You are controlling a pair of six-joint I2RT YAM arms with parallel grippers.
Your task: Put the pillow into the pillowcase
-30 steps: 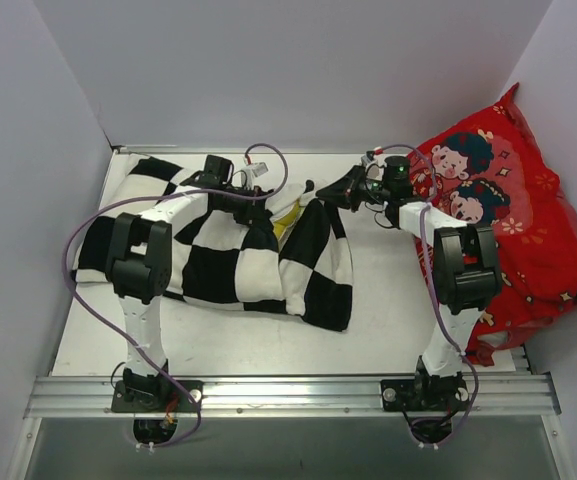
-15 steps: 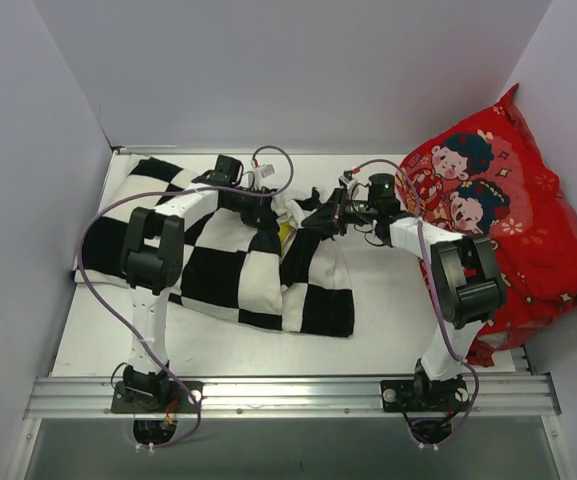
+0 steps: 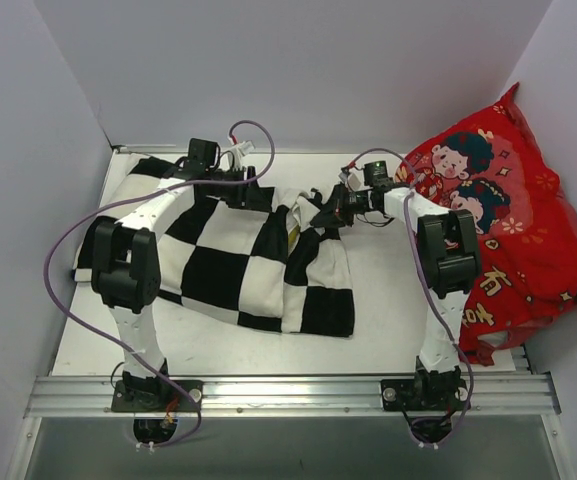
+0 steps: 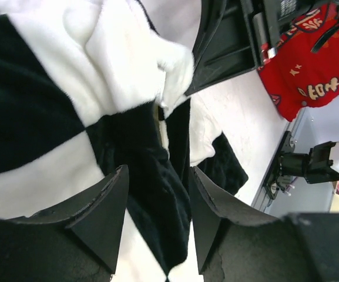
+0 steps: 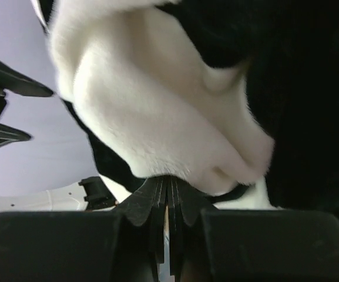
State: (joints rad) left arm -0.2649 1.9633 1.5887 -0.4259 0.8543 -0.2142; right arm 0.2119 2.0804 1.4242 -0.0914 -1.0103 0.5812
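The black and white checkerboard pillowcase (image 3: pixel 218 262) lies spread over the left and middle of the table, bulging where it is filled. Of the pillow only a thin yellow sliver (image 3: pixel 291 231) shows at the case's mouth; the rest is hidden inside. My left gripper (image 3: pixel 258 196) stands open at the far edge of the case, and a black fold of the pillowcase (image 4: pixel 157 176) lies loose below its fingers (image 4: pixel 107 220). Facing it, my right gripper (image 3: pixel 320 212) is shut on a white bunch of the pillowcase (image 5: pixel 157 111) at the mouth.
A large red cartoon-printed cushion (image 3: pixel 528 230) leans against the right wall, close behind the right arm. White walls close in the left, back and right sides. A metal rail (image 3: pixel 288 396) with both arm bases runs along the near edge.
My left gripper has opened and moved up. The right gripper has moved down with the case's edge, and the fabric lies flatter.
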